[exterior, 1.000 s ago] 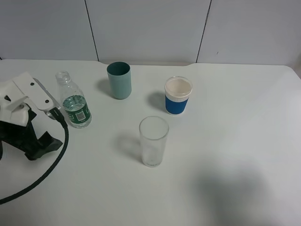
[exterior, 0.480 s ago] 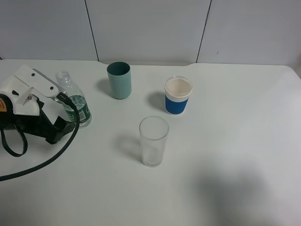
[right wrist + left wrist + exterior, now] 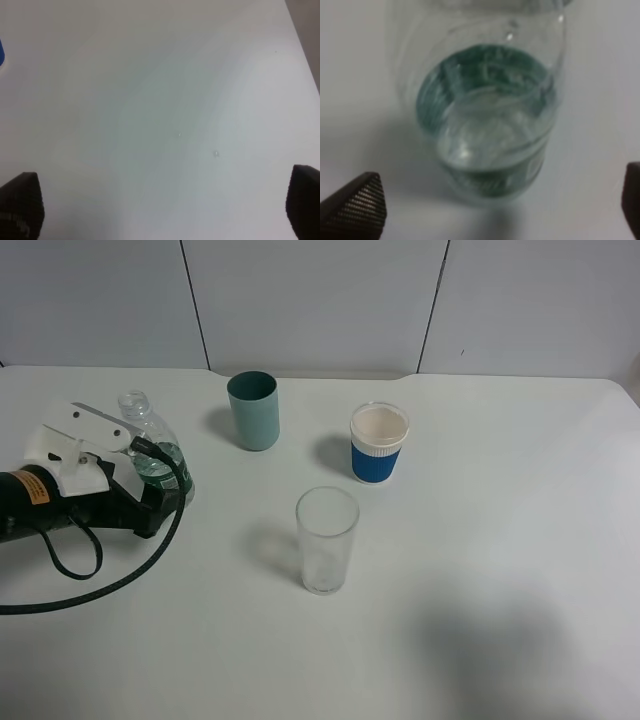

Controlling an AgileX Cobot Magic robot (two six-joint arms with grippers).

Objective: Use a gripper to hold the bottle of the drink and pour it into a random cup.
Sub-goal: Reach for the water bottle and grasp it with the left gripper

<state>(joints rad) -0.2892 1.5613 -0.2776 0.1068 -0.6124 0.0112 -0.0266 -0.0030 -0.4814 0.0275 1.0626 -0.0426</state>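
Swinging in from the left edge, the left tool (image 3: 135,465) now sits right up against the bottle (image 3: 143,423), where a second ago it hung back beside it with a clear gap. The bottle itself has not budged: it stands upright at the far left of the bench (image 3: 480,570), capless neck poking up above the white jaw, green label partly hidden behind the arm.

From the left wrist view, the bottle (image 3: 485,130) fills the picture, liquid and green label blurred at close range. The left tool (image 3: 492,212) has its two dark fingertips (image 3: 355,205) spread wide, one on each side, and neither touches the plastic. Open, then, and nothing gripped yet.

Over in the middle of the bench, the tall clear glass (image 3: 326,540) stands alone, well apart from the bottle. Behind it sit the teal cup (image 3: 253,410) and, to its right, the white cup with the blue sleeve (image 3: 379,443).

The right tool (image 3: 162,205) is out of the high view; its own camera shows both fingertips wide apart over bare bench, holding nothing.
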